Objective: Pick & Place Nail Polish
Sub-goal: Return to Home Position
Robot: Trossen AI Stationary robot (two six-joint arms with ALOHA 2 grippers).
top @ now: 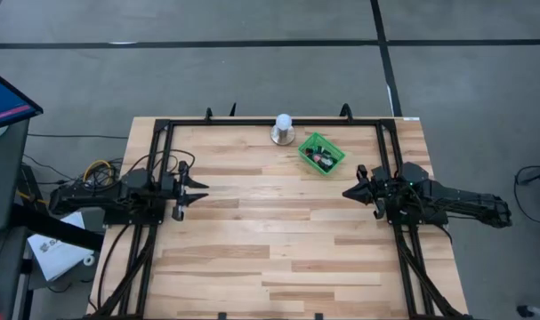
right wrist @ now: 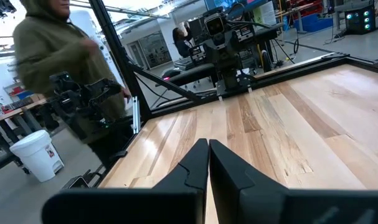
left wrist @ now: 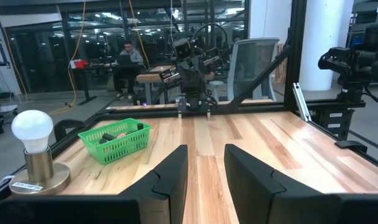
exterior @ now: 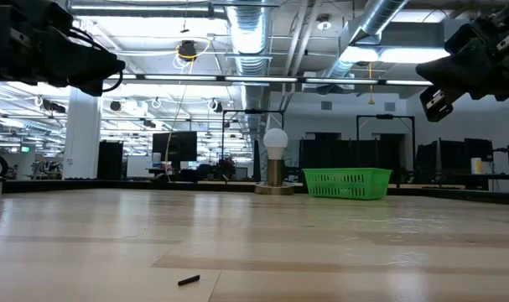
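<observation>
Nail polish bottles (top: 321,159) lie inside the green bin (top: 307,141) at the upper middle of the high view, just right of a white-domed lamp (top: 283,127). The left gripper (top: 202,191) hovers at the left of the table (top: 278,249), fingers parted and empty. The right gripper (top: 346,192), at centre right, is closed on nothing.

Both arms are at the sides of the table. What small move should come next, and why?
Probably just park both arms and stop. The nail polish bottles lie in the green bin, none shows on the table in the high view, the left claw is open and empty, the right claw shut on nothing.
</observation>
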